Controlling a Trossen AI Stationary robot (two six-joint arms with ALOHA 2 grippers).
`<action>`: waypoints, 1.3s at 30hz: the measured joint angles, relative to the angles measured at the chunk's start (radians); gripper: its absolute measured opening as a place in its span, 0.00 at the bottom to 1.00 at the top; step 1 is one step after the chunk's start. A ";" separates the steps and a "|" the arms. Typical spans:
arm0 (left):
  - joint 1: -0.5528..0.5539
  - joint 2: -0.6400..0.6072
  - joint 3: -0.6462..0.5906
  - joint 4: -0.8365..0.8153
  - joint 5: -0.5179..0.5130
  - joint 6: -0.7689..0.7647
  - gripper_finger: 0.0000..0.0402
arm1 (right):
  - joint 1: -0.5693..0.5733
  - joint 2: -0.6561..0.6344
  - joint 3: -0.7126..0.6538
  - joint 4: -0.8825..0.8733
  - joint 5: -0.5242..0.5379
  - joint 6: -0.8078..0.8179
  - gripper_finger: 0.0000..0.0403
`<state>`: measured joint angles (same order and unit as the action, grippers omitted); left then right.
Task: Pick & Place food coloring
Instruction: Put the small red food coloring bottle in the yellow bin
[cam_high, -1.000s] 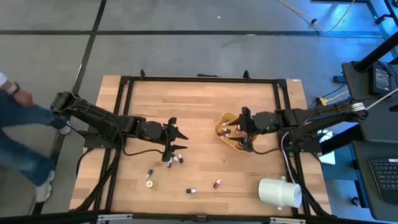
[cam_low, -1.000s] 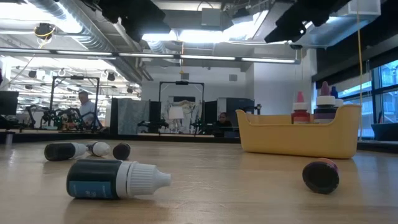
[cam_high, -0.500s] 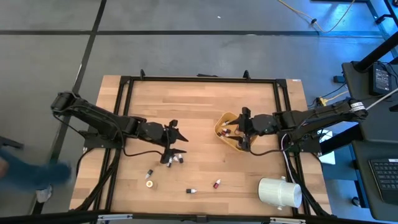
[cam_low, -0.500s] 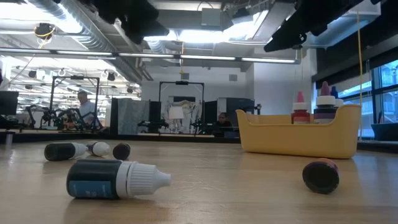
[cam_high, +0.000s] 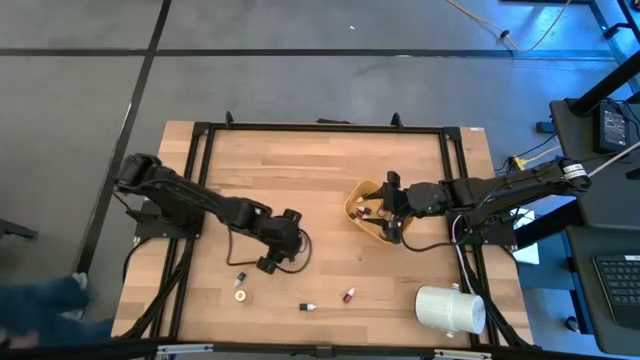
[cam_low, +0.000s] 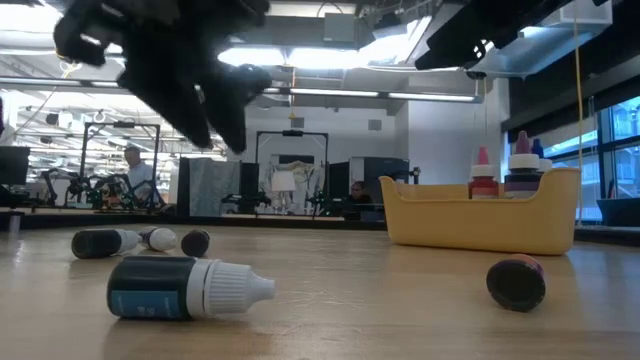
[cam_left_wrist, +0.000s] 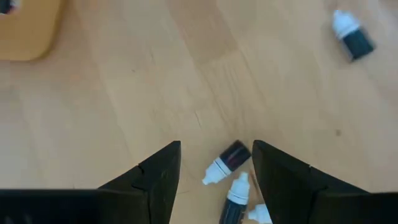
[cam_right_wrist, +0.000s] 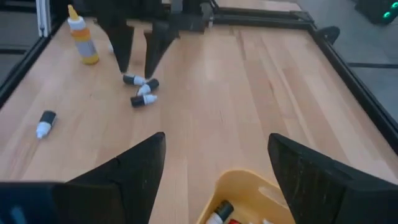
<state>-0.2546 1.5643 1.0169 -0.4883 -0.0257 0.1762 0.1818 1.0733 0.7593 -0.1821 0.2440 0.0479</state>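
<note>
Three bottles (cam_left_wrist: 231, 163) lay clustered beneath open left gripper (cam_left_wrist: 215, 180), poised for a pick; right gripper (cam_right_wrist: 214, 163) waited open over bowl (cam_right_wrist: 245, 190).

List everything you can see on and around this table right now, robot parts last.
table: one, light wood, centre
bowl: one, yellow, right of centre
bottles in bowl: several, dark and red, some upright; count unclear
clustered bottles: three, dark with white caps, lying under the left gripper
scattered bottles: three, two dark, one red, near the front edge
yellow bottle: one, upright, front left
white cylinder: one, front right corner
person: one, blue clothing, floor at left
left gripper: open, above the cluster
right gripper: open, over the bowl
</note>
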 joint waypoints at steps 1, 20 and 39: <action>0.000 0.025 0.017 -0.016 0.000 0.015 0.48 | 0.000 0.000 0.000 0.001 0.000 0.001 0.70; 0.000 0.186 0.077 -0.111 0.018 0.152 0.38 | 0.000 0.088 0.000 -0.003 0.000 0.022 0.70; -0.013 0.282 0.077 -0.067 0.017 0.253 0.26 | 0.000 0.092 0.000 -0.002 0.000 -0.004 0.70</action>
<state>-0.2677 1.8465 1.0934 -0.5554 -0.0083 0.4294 0.1818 1.1648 0.7593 -0.1844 0.2440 0.0437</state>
